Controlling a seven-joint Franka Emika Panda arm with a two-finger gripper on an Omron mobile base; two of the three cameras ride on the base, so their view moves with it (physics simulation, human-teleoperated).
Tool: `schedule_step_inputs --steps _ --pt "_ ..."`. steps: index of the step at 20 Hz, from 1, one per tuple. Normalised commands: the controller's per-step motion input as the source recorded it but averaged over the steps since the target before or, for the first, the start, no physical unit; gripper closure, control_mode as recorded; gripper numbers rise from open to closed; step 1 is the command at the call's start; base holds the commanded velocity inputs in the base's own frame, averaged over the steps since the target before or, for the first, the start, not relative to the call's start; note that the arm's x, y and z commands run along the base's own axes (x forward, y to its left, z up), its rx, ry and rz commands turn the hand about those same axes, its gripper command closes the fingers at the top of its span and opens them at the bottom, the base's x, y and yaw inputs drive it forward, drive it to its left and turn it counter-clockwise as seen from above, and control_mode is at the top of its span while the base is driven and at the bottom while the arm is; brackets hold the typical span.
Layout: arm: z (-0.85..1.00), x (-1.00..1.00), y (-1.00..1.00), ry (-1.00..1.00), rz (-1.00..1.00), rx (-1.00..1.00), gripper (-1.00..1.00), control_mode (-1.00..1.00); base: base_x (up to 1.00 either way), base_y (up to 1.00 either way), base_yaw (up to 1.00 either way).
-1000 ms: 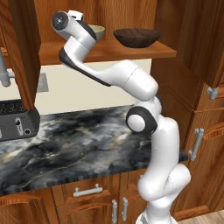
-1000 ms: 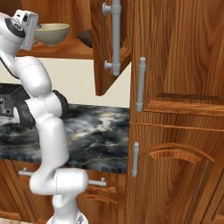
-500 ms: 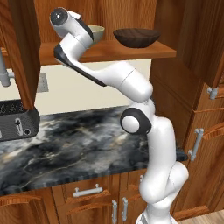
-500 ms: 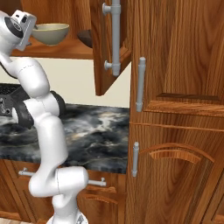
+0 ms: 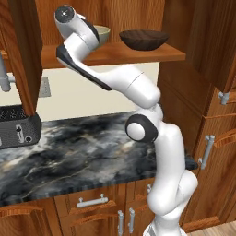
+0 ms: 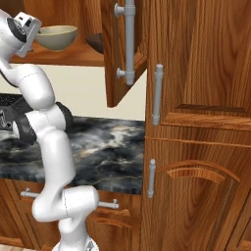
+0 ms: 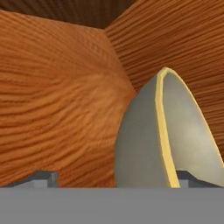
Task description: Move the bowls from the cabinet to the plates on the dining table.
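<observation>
While the fingers (image 7: 43, 178) stand wide apart, the pale bowl's (image 7: 166, 140) rim sits between them

Gripper (image 7: 116, 181) holds nothing; this bowl rests on the cabinet (image 5: 115, 54) shelf beside the dark bowl (image 5: 143, 39). It looks rigid, smooth, probably light, possibly breakable; pinching the thin rim wall seems best

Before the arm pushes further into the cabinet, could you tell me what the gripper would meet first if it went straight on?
Most likely the pale beige-cream bowl itself: its rim stands between the fingertips of the open gripper. Behind it is the reddish-brown wooden cabinet's back wall; depth is unclear.
</observation>
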Motion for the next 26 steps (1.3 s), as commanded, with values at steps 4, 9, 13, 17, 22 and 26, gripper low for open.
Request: schedule_step_inputs --steps 4,9,13,17,22,26 --pt "-0.40 0.00 0.06 0.00 0.05 0.05 1.00 -1.00 0.00 0.00 0.00" --pt "-0.17 0.00 0.00 0.00 0.04 0.00 1.00 -1.00 0.00 0.00 0.00" --pt "0.00 -0.03 0.00 -0.01 0.01 0.00 1.00 -1.00 0.00 0.00 0.00" --pt "0.03 -0.54 0.00 -0.06 0.00 0.00 1.00 -1.00 0.00 0.00 0.00" --pt "0.15 -0.86 0.01 -0.09 0.00 0.00 1.00 -1.00 0.00 0.00 0.00" --pt "0.11 -0.97 0.00 -0.10 0.00 0.00 1.00 -1.00 0.00 0.00 0.00"
